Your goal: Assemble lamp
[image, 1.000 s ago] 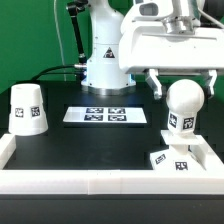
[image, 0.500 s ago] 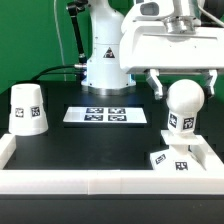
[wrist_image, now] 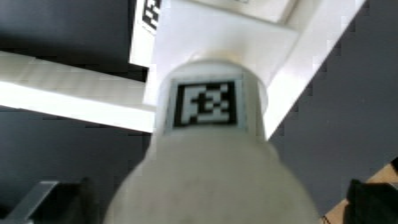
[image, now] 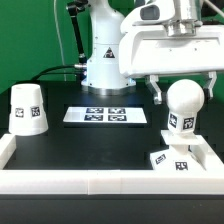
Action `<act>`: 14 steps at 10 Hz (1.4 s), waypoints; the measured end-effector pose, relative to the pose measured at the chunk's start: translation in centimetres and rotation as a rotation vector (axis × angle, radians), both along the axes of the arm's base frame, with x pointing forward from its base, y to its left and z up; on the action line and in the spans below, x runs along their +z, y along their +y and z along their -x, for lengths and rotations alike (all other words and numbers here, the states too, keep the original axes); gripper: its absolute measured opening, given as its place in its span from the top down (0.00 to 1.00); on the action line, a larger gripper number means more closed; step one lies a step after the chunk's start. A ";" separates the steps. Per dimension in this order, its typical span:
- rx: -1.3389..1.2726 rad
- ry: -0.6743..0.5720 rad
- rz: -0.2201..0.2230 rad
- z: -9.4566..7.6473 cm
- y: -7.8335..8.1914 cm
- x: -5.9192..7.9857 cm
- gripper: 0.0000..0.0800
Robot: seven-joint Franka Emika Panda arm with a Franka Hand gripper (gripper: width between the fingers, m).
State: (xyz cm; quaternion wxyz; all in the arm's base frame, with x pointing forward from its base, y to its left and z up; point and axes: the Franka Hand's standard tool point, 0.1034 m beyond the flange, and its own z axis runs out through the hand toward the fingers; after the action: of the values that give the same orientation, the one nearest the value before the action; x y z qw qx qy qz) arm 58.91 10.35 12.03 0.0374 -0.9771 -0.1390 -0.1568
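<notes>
The round white bulb (image: 183,106) stands upright on the low square base (image: 171,160) at the exterior view's right, with a tag on its neck. My gripper (image: 183,90) is open, one finger on each side of the bulb's ball and a gap to it on both sides. In the wrist view the bulb (wrist_image: 210,110) fills the middle with its tag facing the camera. One dark fingertip (wrist_image: 43,200) shows at each lower corner, clear of it. The base (wrist_image: 249,45) lies beyond. The tapered shade (image: 27,108) stands apart at the exterior view's left.
The marker board (image: 105,115) lies flat mid-table. A raised white rim (image: 90,182) borders the black table at the front and sides. The arm's white pedestal (image: 105,65) stands behind the marker board.
The gripper has shifted only slightly around the bulb. The bulb, base and shade have not moved.
</notes>
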 end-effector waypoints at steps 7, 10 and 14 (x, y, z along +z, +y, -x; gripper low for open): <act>0.025 0.212 0.008 -0.8 0.0 0.4 0.13; 0.015 0.210 0.006 -0.8 -0.1 0.5 0.29; -0.005 0.212 0.002 -0.8 -0.1 0.5 0.28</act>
State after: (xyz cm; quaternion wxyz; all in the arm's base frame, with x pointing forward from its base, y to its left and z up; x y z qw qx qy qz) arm 59.76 10.28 12.55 0.0507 -0.9886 -0.1319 -0.0523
